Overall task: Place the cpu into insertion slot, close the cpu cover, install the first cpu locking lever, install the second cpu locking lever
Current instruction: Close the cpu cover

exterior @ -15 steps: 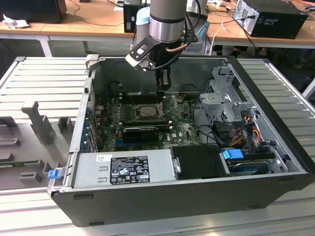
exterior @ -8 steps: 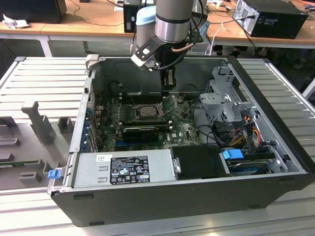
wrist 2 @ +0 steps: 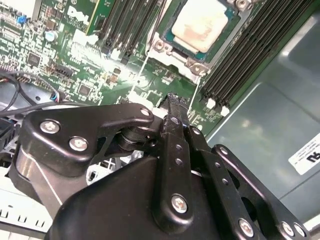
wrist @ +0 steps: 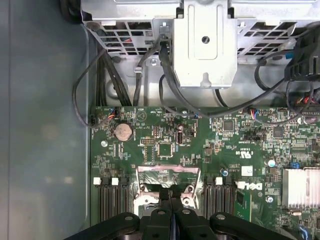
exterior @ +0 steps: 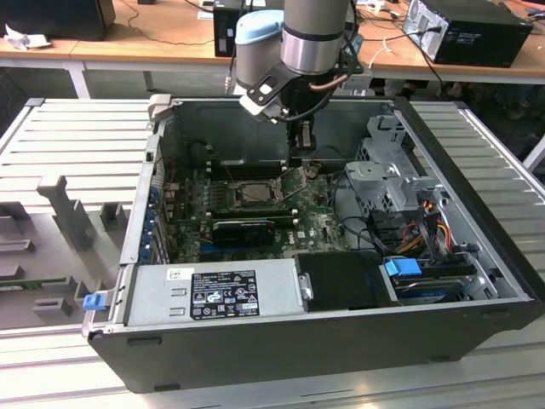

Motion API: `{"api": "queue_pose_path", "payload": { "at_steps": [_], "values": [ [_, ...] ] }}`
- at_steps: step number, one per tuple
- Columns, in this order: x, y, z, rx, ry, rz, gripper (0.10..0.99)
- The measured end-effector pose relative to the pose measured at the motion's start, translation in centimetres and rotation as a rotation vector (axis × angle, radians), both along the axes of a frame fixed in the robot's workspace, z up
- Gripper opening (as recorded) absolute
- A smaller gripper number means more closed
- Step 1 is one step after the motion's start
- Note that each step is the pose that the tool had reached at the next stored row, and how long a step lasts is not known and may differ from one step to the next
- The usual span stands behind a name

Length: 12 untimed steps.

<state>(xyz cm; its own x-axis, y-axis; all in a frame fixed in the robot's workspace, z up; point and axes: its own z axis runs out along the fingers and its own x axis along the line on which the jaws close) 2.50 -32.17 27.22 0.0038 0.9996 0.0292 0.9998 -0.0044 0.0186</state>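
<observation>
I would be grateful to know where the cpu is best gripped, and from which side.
Probably by two opposite edges, coming straight down from above: the cpu lies flat in the insertion slot, top face up, with the metal rim close around it, so a sideways approach looks blocked.

Exterior view: you look down at a slant from high outside the open black metal computer case (exterior: 341, 349), far enough off to hold the whole case.

First wrist view: you face squarely onto the green motherboard (wrist: 210, 150) from some way off, with the black gripper (wrist: 170, 191) in the foreground.

Second wrist view: you sit close behind the gripper (wrist 2: 176, 100) and look obliquely along it at the board.

Both wrist views share the long black memory slots (wrist: 107, 202). The exterior view takes in that whole board.
</observation>
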Motion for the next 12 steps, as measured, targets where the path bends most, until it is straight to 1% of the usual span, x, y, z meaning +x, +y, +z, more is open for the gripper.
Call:
{"api": "queue_pose_path", "payload": {
  "at_steps": [2, 8, 12],
  "values": [
    [0.31, 0.0, 0.0, 0.0, 0.0, 0.0, 0.106],
    [1.62, -0.01, 0.0, 0.0, 0.0004, 0.0, 0.106],
    [2.92, -0.01, -0.13, 0.0, 0.0004, 0.0, 0.106]
  ]
}}
